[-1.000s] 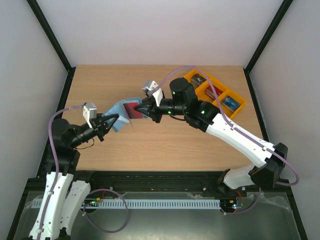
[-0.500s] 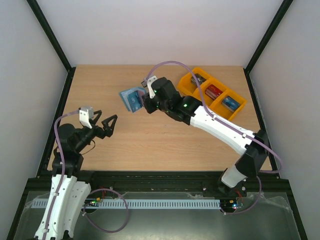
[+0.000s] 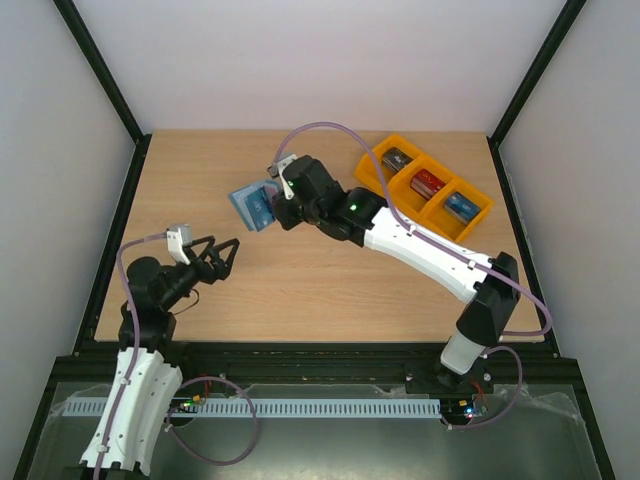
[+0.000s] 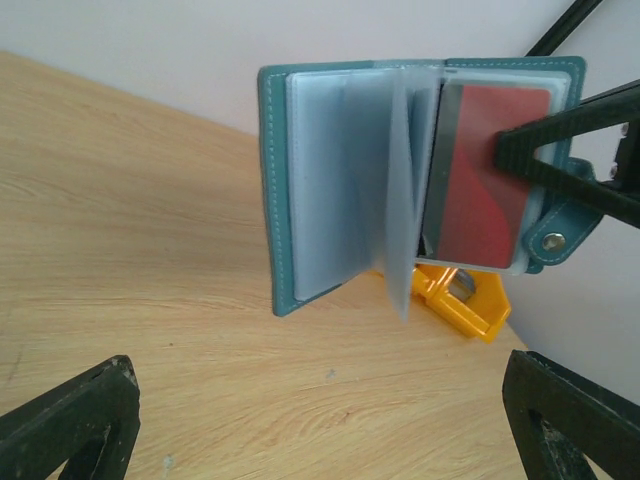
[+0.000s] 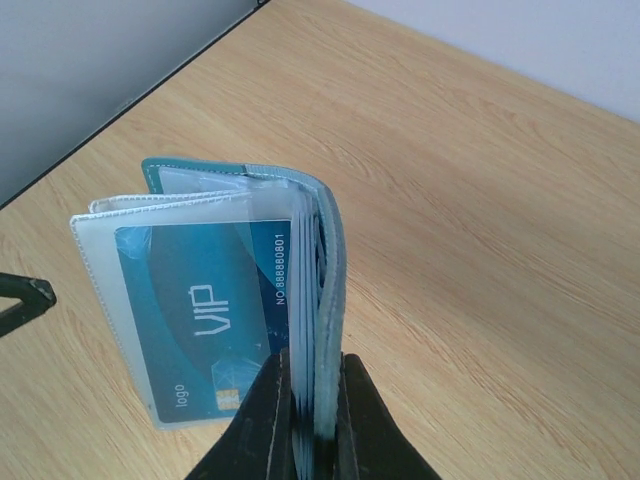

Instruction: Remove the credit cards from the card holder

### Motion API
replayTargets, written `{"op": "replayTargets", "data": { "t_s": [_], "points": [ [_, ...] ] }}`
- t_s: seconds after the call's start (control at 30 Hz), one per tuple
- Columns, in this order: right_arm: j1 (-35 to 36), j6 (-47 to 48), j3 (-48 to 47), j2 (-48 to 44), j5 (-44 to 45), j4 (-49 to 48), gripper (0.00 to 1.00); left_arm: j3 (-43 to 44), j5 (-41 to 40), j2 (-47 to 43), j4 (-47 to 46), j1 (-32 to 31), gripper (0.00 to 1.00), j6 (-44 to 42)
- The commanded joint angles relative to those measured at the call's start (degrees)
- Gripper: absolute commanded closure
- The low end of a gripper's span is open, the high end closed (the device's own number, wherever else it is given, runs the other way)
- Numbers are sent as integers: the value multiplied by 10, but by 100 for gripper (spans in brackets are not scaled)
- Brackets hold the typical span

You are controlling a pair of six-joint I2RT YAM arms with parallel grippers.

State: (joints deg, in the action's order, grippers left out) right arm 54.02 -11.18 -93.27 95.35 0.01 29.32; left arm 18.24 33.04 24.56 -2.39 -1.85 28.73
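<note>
My right gripper [image 3: 275, 203] is shut on the teal card holder [image 3: 250, 205] and holds it above the table, left of centre. In the right wrist view the black fingers [image 5: 268, 420] pinch the holder's [image 5: 328, 250] cover and clear pockets. One pocket fans out with a blue VIP credit card [image 5: 200, 320] inside. The left wrist view faces the open card holder [image 4: 320, 180], where a red credit card [image 4: 485, 170] sits in a clear pocket. My left gripper [image 3: 215, 255] stands open with nothing in it, nearer and to the left of the holder.
An orange three-compartment tray [image 3: 482, 207] lies at the back right with a dark grey card [image 3: 397, 158], a red card [image 3: 427, 183] and a blue card [image 3: 460, 205] in it. Its corner [image 4: 465, 300] shows behind the holder. Black frame rails border the table.
My left gripper let go of the card holder, opened wide and drew back toward the front. My right gripper shut on the holder and carried it farther back and left.
</note>
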Motion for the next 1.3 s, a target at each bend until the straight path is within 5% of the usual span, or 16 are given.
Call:
{"op": "replayTargets", "data": {
  "t_s": [0.0,0.5,1.27],
  "points": [
    [2,2,-44,23,-4,28,98,-26,37,-13,-94,8,0,71],
    [3,-9,-94,45,-2,64,98,-48,56,-36,-137,17,0,126],
    [12,29,-44,4,-175,24,98,-69,35,-13,-139,18,1,164]
  ]
}}
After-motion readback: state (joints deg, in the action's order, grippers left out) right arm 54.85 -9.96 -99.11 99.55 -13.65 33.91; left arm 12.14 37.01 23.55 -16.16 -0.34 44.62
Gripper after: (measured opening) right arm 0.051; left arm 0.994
